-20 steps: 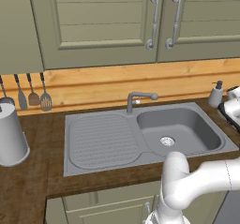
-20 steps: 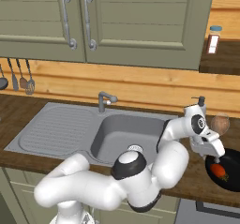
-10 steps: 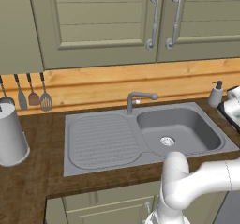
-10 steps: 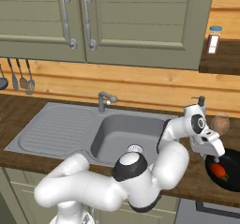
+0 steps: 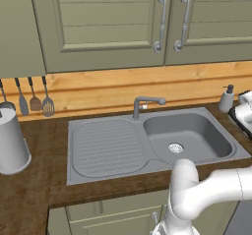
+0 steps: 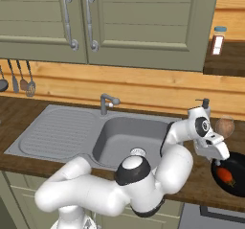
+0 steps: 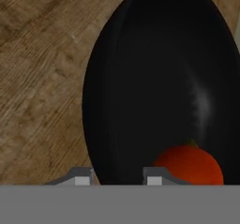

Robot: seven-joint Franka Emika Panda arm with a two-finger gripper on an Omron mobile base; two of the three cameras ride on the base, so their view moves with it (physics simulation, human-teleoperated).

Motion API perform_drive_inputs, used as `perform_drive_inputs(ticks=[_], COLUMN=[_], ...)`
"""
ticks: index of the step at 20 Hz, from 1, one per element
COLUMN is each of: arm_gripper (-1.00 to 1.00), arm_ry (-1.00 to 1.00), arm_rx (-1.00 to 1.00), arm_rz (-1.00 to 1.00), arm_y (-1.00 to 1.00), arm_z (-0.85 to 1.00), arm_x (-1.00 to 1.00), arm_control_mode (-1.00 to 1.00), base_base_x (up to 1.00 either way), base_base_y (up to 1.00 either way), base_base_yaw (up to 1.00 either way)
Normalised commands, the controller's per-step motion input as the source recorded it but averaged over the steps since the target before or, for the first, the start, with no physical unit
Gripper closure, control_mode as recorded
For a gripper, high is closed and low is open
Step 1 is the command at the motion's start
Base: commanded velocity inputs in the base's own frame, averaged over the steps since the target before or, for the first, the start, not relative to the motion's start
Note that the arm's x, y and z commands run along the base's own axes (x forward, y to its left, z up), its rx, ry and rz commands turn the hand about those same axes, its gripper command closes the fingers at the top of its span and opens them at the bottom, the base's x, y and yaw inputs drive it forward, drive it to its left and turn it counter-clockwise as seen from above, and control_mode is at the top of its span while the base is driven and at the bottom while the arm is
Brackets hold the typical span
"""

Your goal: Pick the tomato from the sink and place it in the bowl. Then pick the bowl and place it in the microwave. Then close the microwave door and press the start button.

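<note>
- At the right end of the counter (image 6: 28,115), past the right edge of the sink (image 6: 62,132), the bowl (image 6: 237,173) is sitting near the front edge with the tomato (image 6: 225,175) already lying inside it.
- The gripper (image 7: 117,177) is reaching down at the bowl's near rim; in the hand view one fingertip is sitting outside the black wall and the other inside it, just beside the tomato.
- The jaws are looking open around the bowl's rim, so I'm judging it not yet clenched on the bowl.
- Tomato-in-bowl step is looking done; bowl pickup is the step in hand.
- The microwave is somewhere outside these pictures, so the carry is likely going to be long.
- Risk: a one-sided rim pinch on a glossy, shallow bowl; it could be slipping or tilting once lifted.
- Risk: any tilt is letting the round tomato roll, and with walls this low it could be spilling over the edge onto the counter or floor.
- Risk: the inner finger is sitting right by the tomato, so it may be nudging or trapping it.
- Risk: the bowl is near the front edge, so a dragging lift could be pushing it off.
- The soap bottle (image 6: 205,106) and a glass-like object (image 6: 225,126) are standing behind the arm; a wide swing could be clipping them.
</note>
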Motion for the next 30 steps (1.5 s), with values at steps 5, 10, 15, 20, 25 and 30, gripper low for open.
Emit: perform_drive_inputs(ticks=[5,10,15,20,25,30], arm_gripper=[1.00,1.00,1.00,1.00,1.00,1.00], arm_ry=[-0.08,-0.18,-0.23,-0.08,0.00,0.00], arm_rx=[-0.08,-0.11,-0.14,-0.01,0.07,0.11], arm_rz=[0.00,0.07,0.16,0.10,0.07,0.11], arm_y=[0.26,0.56,0.59,0.55,0.25,0.20], arm_z=[0.00,0.00,0.08,0.75,1.00,0.95], arm_x=[-0.24,-0.52,-0.65,-0.34,-0.07,-0.25], arm_control_mode=[-1.00,-1.00,-1.00,-1.00,-1.00,-1.00], base_base_x=[0.00,0.00,0.00,0.00,0.00,0.00], base_base_y=[0.00,0.00,0.00,0.00,0.00,0.00], base_base_yaw=[0.00,0.00,0.00,0.00,0.00,0.00])
